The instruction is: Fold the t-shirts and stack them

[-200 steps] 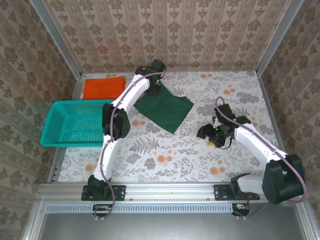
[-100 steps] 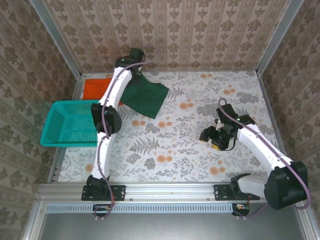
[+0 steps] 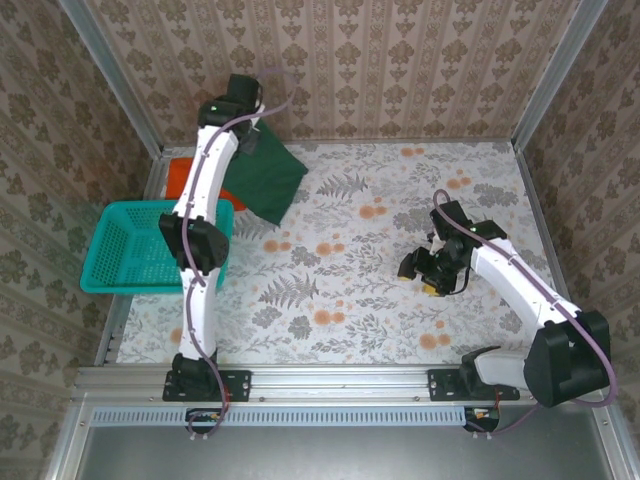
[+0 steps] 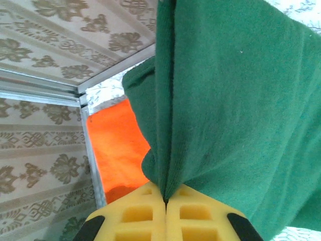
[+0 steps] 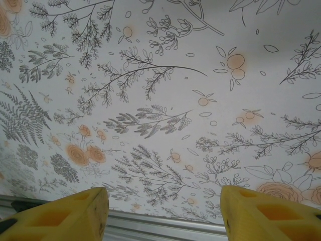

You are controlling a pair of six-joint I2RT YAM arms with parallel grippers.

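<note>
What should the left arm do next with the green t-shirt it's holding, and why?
Probably shift the dark green t-shirt a little left, then lower it onto the orange t-shirt. The left gripper is shut on the folded green shirt's edge, and the cloth hangs mostly to the right of the orange one, so letting go here would likely miss the stack.

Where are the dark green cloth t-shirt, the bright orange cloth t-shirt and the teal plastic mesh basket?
Dark green cloth t-shirt (image 3: 270, 180), overhead view, middle of the cloth.
Bright orange cloth t-shirt (image 4: 116, 148), left wrist view, its flat middle.
Teal plastic mesh basket (image 3: 104, 250), overhead view, left wall.
</note>
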